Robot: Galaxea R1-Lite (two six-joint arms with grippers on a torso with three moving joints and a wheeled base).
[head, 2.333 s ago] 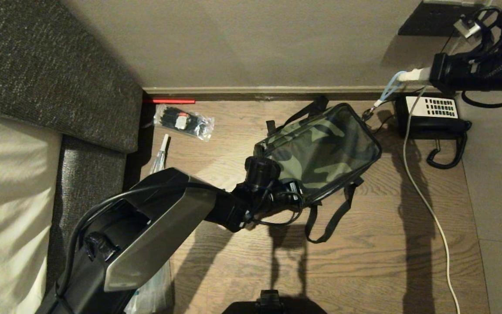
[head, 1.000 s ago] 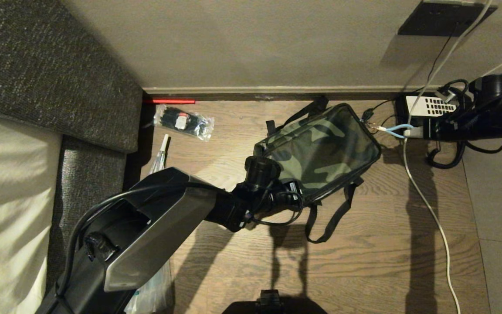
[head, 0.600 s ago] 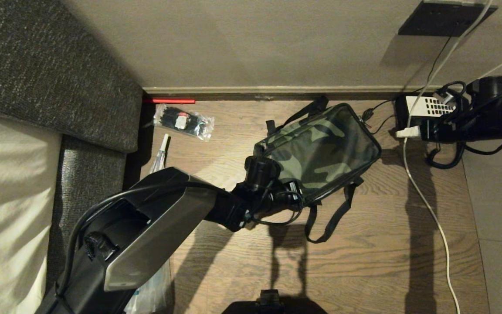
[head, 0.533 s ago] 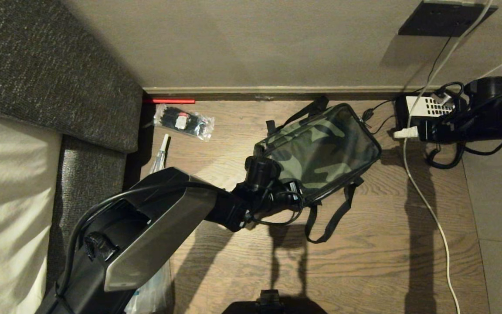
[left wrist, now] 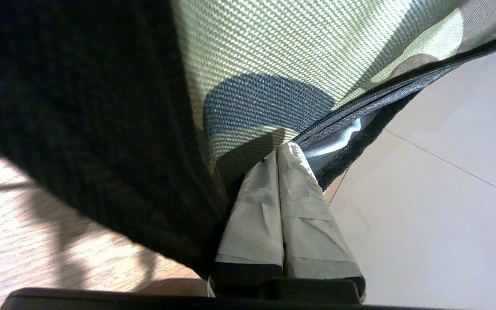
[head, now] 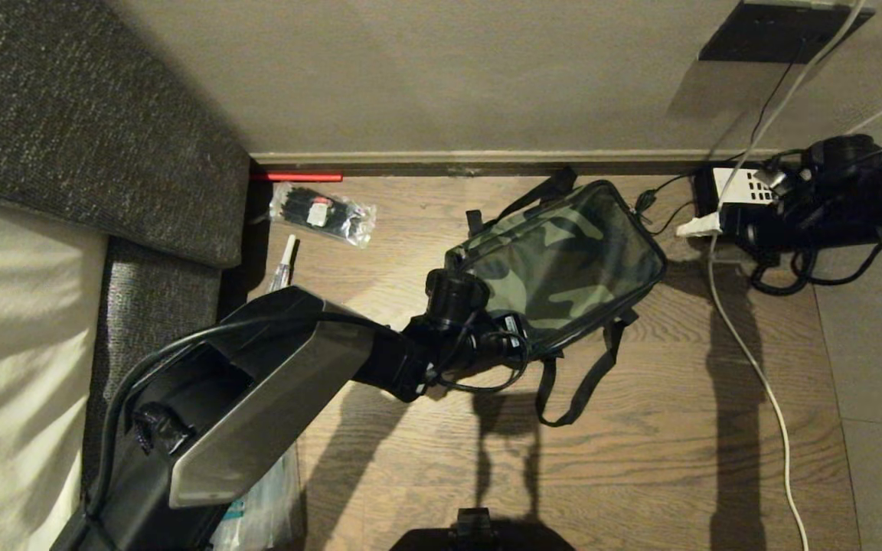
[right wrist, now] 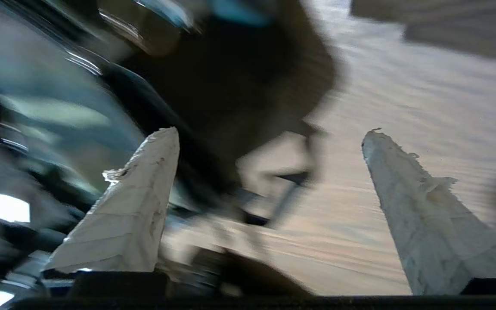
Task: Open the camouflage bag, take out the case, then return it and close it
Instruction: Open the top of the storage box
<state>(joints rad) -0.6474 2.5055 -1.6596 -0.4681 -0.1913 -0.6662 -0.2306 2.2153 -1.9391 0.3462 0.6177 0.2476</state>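
The bag (head: 563, 264) lies on the wood floor (head: 640, 459) at centre frame in the head view, tilted, its far corner toward the upper right near the baseboard, lid down, straps trailing toward the lower edge. The left tool (left wrist: 279, 148) is at the bag's lower-left corner; in the left wrist view its taped fingers (left wrist: 256, 206) are pressed together at the zipper seam, where a sliver of silver lining shows, though whether they pinch anything I cannot tell. The right tool (head: 697, 226) sits at the right edge of the head view, just beside the bag's upper-right corner and over the telephone (head: 739, 191); the right wrist view shows its fingers (right wrist: 131, 215) spread wide, holding nothing. A white cable (head: 755, 367) runs down the floor at right.
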